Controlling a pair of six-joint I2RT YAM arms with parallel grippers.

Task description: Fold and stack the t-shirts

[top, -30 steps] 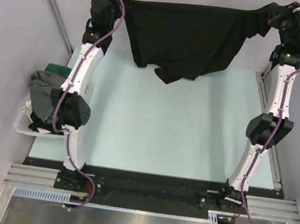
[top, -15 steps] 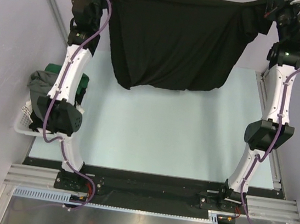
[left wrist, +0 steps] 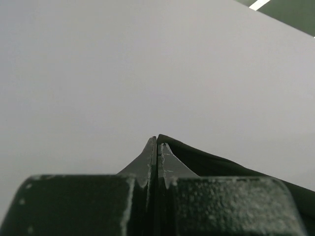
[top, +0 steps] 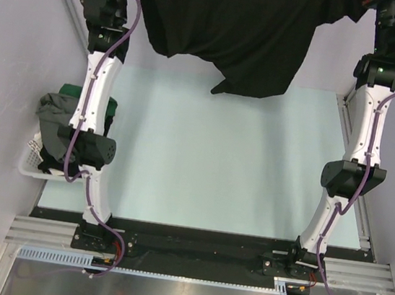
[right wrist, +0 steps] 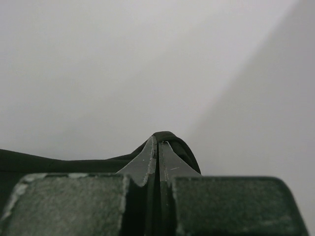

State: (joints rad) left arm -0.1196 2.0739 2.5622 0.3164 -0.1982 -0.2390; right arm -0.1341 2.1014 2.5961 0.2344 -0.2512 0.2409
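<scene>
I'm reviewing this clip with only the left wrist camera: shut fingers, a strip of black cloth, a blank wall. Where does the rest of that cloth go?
Observer: In the top camera it is a black shirt, hanging spread wide over the far end of the table.
Operator: Is the other side held too?
Observer: Yes. The right wrist camera shows the right gripper shut on a fold of it.
Operator: Any other clothes around?
Observer: A white basket at the table's left edge holds grey and dark green clothes.
</scene>
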